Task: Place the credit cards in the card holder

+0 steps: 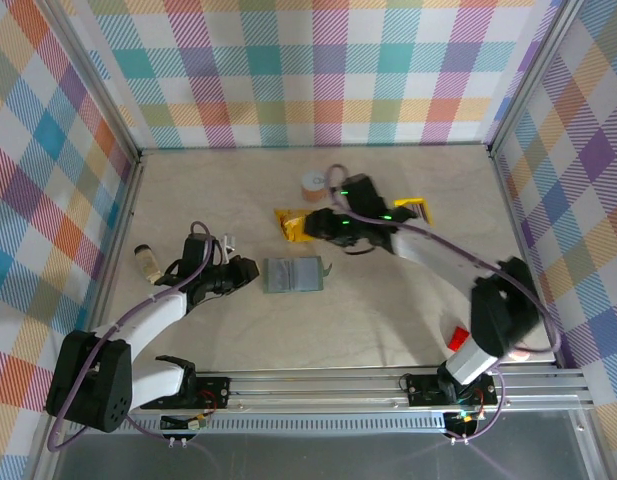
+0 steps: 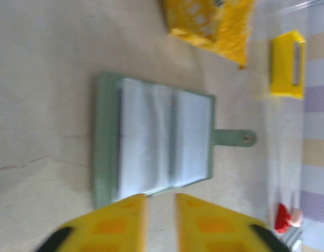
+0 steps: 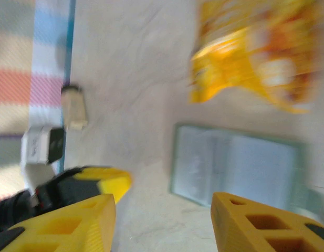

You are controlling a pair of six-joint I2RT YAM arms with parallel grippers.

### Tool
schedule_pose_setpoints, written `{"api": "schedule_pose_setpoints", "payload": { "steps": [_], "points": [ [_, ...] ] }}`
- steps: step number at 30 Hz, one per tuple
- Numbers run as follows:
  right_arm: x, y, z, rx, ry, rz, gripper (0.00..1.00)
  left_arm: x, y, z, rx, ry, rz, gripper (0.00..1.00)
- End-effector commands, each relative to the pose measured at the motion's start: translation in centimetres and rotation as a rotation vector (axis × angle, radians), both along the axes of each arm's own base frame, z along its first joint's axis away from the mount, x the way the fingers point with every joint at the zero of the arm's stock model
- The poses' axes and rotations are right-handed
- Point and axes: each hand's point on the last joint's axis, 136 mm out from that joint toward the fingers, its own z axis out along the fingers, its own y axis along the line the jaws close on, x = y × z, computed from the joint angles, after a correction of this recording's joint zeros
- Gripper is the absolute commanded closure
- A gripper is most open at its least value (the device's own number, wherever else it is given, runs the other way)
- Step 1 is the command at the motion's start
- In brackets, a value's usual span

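Top view, card holder: the card holder (image 1: 292,274) lay opened flat on the table (image 1: 388,320), between the two arms.
Top view, left gripper: the left gripper (image 1: 250,271) sat just beside the holder's left edge; its gap could not be told from up there.
Top view, right gripper: the right gripper (image 1: 316,226) hung over the orange snack packet (image 1: 291,223), behind the holder and apart from it.
Left wrist view: the left gripper (image 2: 160,202) stood narrowly parted and empty, close to the holder (image 2: 154,138), whose clear sleeves (image 2: 164,136) faced up and whose snap tab (image 2: 233,137) stuck out; the yellow tray (image 2: 288,64) lay beyond.
Right wrist view: the right gripper (image 3: 164,207) was spread wide with nothing between the fingers, the holder (image 3: 238,166) and packet (image 3: 256,52) ahead, blurred.
Cards: no loose credit cards could I make out.
Step in hand: seemingly between grasps, both hands free.
Next move: probably finding a card, or closing the holder.
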Motion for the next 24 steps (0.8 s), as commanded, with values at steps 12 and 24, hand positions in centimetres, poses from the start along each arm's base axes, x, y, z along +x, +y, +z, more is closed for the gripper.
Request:
{"api": "schedule_pose_setpoints", "payload": {
  "steps": [12,24],
  "points": [
    [4.0,-22.8,-0.4,-0.287,-0.137,-0.255,0.42,2.3,-5.9,7.1,-0.182,-0.196,-0.176,0.25],
    [9.8,-24.8,-6.0,-0.765,0.017,-0.038,0.44,4.7,-8.5,8.2,-0.232,-0.162,-0.275,0.20]
  ]
}}
